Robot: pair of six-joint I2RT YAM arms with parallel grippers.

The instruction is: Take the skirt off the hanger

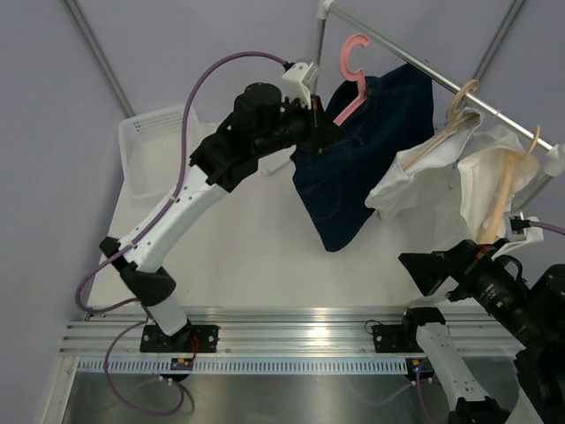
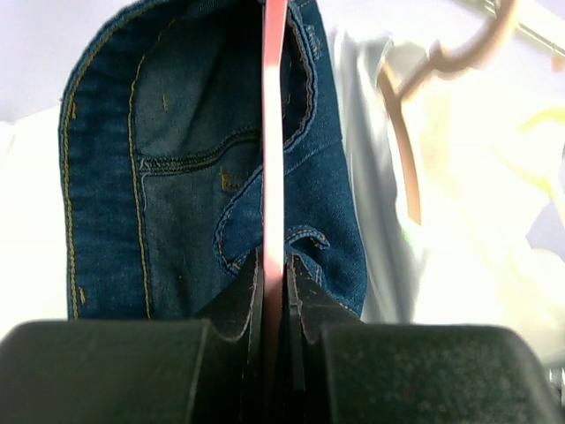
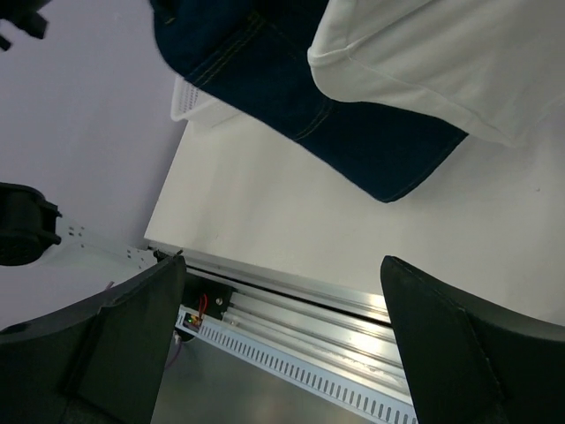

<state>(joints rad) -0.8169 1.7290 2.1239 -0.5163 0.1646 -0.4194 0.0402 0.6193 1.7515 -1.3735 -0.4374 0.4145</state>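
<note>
The right fingers stand wide apart, holding nothing, high over the near edge of the surface. Beyond them hangs the hem of the denim skirt. The left fingers are pressed together on the pink hanger. Its thin arm runs straight out from between them, with the skirt draped over it. White garments hang just to their right.

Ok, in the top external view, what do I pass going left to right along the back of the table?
White basket → left gripper, shut on the pink hanger → denim skirt → first white garment → second white garment.
</note>
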